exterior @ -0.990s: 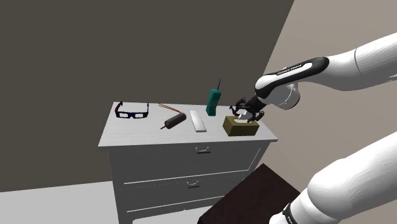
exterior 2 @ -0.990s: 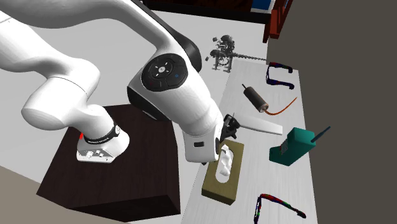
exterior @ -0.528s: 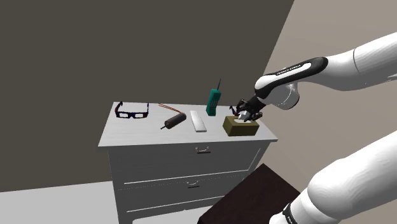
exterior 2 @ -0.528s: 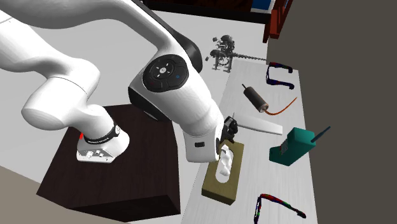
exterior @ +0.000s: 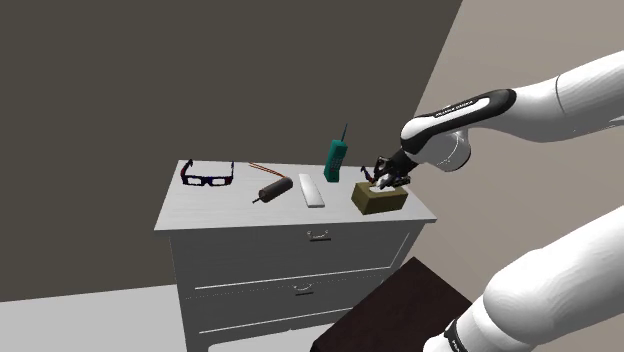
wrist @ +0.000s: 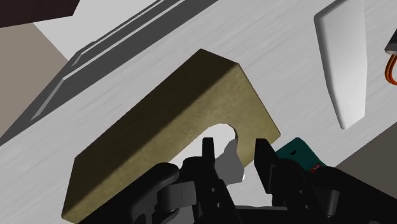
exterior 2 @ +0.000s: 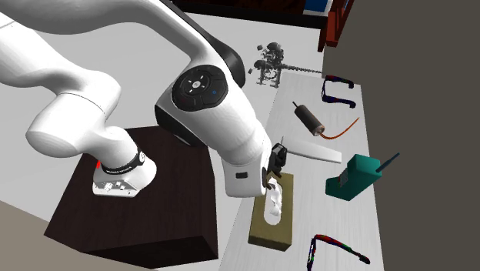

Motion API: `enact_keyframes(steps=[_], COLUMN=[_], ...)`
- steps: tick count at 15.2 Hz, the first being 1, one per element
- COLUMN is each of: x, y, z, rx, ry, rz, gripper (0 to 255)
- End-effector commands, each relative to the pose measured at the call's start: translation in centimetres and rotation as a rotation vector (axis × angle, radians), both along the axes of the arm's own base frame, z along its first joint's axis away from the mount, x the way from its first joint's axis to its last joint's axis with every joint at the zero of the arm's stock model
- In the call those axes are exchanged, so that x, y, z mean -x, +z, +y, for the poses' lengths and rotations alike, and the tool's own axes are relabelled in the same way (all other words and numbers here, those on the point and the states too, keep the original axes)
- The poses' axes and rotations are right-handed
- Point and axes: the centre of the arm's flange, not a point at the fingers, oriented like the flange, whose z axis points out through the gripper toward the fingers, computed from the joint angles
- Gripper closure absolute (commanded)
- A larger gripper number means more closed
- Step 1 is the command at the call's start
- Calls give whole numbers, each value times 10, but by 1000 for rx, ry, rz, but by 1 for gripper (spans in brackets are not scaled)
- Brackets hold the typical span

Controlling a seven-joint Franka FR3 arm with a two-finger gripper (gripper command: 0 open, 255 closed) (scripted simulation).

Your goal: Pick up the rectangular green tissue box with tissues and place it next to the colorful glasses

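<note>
The tissue box [exterior: 379,199] is olive-brown and lies on the white worktop [exterior: 200,212] of a chest of drawers, near the end at the shoulder view's right. A pale tissue [wrist: 229,162] stands up out of the opening in its top.

The pincer [wrist: 234,149] is directly over this opening. Its fingers [wrist: 208,153] stand only a little apart, not closed, and the tissue is between them. One finger seems to touch the tissue; beside the other finger a thin strip of the box top shows, so I cannot say the tissue is clamped. The box rests on the worktop, not lifted.

Just beside the box stands a teal cordless phone [exterior: 337,158] with an aerial, then a flat white piece [exterior: 312,190], then a dark cylinder [exterior: 270,187] with an orange wire. A pair of dark glasses [exterior: 206,177] lies at the far end, well apart from the box. In the second exterior view, a multicoloured pair of glasses [exterior 2: 332,250] lies near the box, on the wall side.
</note>
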Motion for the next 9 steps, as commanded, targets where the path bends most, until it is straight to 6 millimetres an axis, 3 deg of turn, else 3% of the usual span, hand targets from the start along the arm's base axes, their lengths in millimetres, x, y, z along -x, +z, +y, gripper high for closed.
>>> enact_keyframes(steps=[1, 9], x=[1, 1], y=[-3, 39], z=[2, 2], rx=[-2, -2], ry=[2, 2], rz=[6, 6], gripper=[255, 255])
